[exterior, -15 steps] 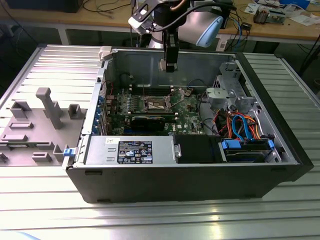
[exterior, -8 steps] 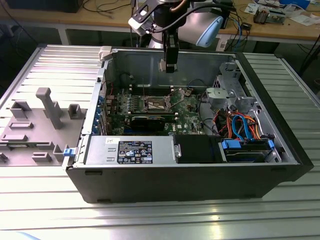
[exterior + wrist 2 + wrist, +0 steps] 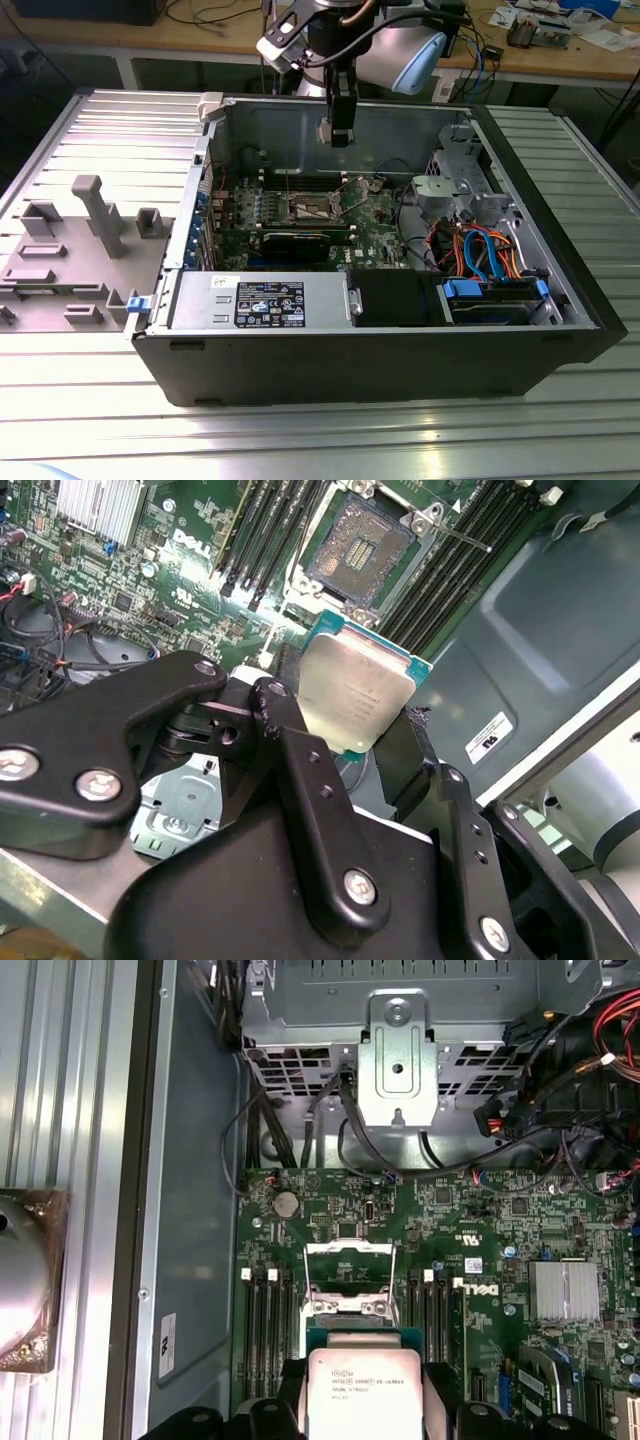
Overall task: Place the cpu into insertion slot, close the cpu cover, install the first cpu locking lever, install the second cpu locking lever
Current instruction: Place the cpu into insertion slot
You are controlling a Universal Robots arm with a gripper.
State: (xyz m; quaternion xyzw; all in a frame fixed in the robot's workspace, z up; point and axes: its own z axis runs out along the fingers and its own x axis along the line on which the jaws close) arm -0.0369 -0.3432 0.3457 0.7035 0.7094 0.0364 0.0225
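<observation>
My gripper point(image 3: 338, 133) hangs inside the open computer case, above the green motherboard point(image 3: 375, 240). It is shut on the cpu point(image 3: 357, 690), a flat square chip with a silver top, gripped by two opposite edges between the black fingers point(image 3: 272, 702). The first wrist view also shows the cpu point(image 3: 362, 1392), silver face toward the camera. The insertion slot point(image 3: 358, 548) lies open below, its dark pin field bare inside a silver frame. It also appears in the exterior view point(image 3: 308, 208). The cpu cover point(image 3: 348, 1258) looks swung up at the socket's edge. The chip is clear of the socket.
Black memory slots point(image 3: 262, 540) flank the socket on both sides. A metal drive cage point(image 3: 455, 180) with orange and blue cables point(image 3: 480, 250) fills the exterior view's right of the case. The power supply point(image 3: 262, 300) sits at the front. A grey fixture point(image 3: 80, 240) lies outside.
</observation>
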